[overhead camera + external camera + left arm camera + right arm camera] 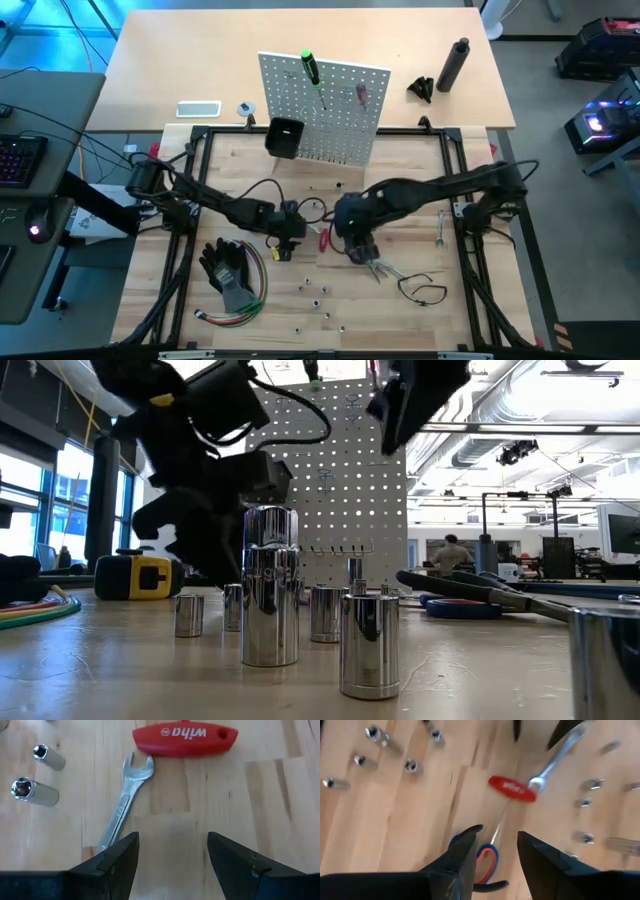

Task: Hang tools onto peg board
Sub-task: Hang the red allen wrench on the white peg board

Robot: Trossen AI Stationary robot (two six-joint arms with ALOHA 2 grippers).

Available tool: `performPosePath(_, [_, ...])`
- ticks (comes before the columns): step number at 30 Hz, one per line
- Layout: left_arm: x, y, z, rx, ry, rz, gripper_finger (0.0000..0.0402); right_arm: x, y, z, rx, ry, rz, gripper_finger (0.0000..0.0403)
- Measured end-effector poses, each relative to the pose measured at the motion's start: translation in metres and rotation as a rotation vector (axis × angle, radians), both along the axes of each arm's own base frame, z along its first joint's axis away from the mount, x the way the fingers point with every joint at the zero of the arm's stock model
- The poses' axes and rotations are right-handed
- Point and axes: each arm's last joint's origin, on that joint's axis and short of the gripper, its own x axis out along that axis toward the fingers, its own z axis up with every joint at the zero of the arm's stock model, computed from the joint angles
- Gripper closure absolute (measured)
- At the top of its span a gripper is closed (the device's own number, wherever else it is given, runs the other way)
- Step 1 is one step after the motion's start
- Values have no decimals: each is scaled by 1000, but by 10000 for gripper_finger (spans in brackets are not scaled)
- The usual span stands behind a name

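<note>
The white peg board (322, 108) stands upright at the far middle, with a green-handled screwdriver (311, 68) and a small red tool (360, 95) on it. My left gripper (172, 855) is open, slanting down over a silver wrench (125, 802) that lies flat beside a red T-handle driver (185, 740). The wrench's near end runs out of sight behind one finger. My right gripper (497, 845) is open above the blue-and-red-handled pliers (487, 862) and the driver's thin shaft (497, 827). Both grippers (295, 225) (355, 242) hang close together over the table's middle.
Several chrome sockets (270, 600) stand and lie near the front middle. Black gloves (228, 268) and coloured wires (240, 310) lie front left. A pair of black-framed glasses (425, 290) and another wrench (441, 228) lie on the right. A yellow tape measure (140, 575) and black bin (284, 137) are also there.
</note>
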Motion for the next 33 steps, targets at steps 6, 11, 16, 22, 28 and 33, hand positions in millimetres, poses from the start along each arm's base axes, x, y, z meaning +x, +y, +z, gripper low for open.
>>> performPosePath(6, [-14, -7, 7, -15, -125, 2, 174, 19, 2, -36, 20, 82, 21, 265])
performPosePath(11, [-29, -7, 19, -11, -239, 21, 174, 34, 0, -60, 26, 91, 15, 265])
performPosePath(16, [-42, -5, 27, -38, -321, 37, 174, 44, -6, -84, 26, 133, -11, 265])
performPosePath(22, [-51, -3, 26, -62, -361, 59, 174, 56, -11, -112, 35, 147, -59, 265])
performPosePath(28, [-51, -4, 26, -67, -358, 59, 174, 61, -18, -131, 36, 181, -135, 265])
performPosePath(33, [-51, -4, 26, -67, -362, 59, 174, 64, -21, -139, 3, 188, -179, 276])
